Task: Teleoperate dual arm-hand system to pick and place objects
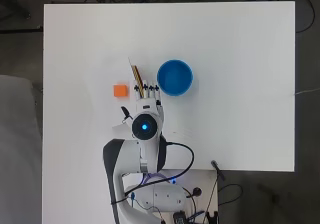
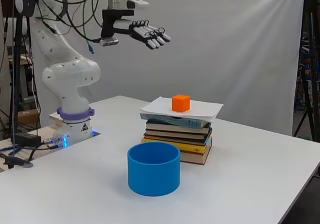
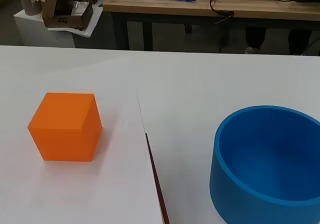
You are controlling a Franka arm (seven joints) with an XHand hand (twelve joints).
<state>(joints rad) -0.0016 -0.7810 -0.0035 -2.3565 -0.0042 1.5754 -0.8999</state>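
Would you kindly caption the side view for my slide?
Open hand hovers high above an orange cube on a book stack, blue bowl in front.

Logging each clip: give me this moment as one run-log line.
hand: open, raised, empty | orange cube: on paper-topped book stack | blue bowl: on table, empty | phase: pre-grasp

In the wrist view the round blue plastic bowl (image 3: 270,164) is cut off by the picture's edges. Seen from overhead, the stack of books (image 1: 136,76) is mostly hidden beneath its white sheet and the hand (image 1: 148,100).
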